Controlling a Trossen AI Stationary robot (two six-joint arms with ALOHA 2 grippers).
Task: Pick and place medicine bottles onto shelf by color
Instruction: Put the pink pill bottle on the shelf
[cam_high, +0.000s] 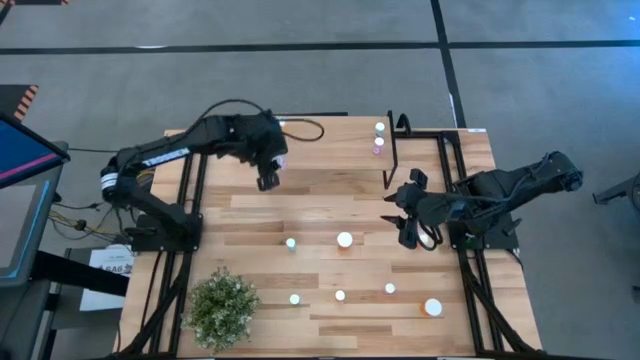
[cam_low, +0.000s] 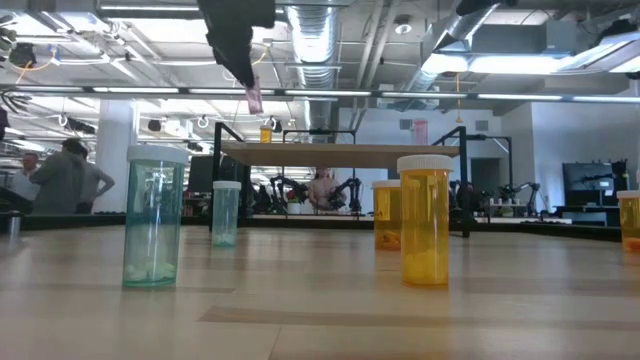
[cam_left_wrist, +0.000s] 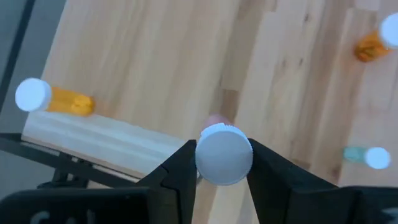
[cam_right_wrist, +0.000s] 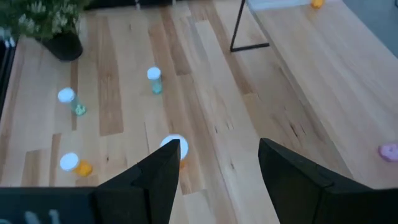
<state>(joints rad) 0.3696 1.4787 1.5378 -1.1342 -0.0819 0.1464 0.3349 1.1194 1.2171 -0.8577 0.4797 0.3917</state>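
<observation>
My left gripper (cam_high: 268, 181) is high above the table's far middle, shut on a pink-purple medicine bottle (cam_low: 254, 99) with a white cap. My right gripper (cam_high: 399, 217) hangs open and empty beside the shelf's near end. The shelf (cam_high: 432, 152) stands at the far middle on black legs. An orange bottle (cam_left_wrist: 55, 99) and a pink one (cam_right_wrist: 388, 151) stand on it. Several green and orange bottles stand on their bases on the tabletop, among them a green one (cam_high: 291, 243) and a larger one (cam_high: 345, 239). My left gripper pinches the bottle's white cap (cam_left_wrist: 206, 160) between its two fingers, one on each side. The fingers come from above, pointing down. The pink body (cam_left_wrist: 214, 120) hangs below the cap, lifted clear of the table and slightly tilted.
A bushy potted plant (cam_high: 222, 307) stands at the near left. A larger orange bottle (cam_high: 432, 307) stands near the near right edge. In the low view a green bottle (cam_low: 153, 216) and an orange one (cam_low: 425, 220) stand close. People show in the room beyond.
</observation>
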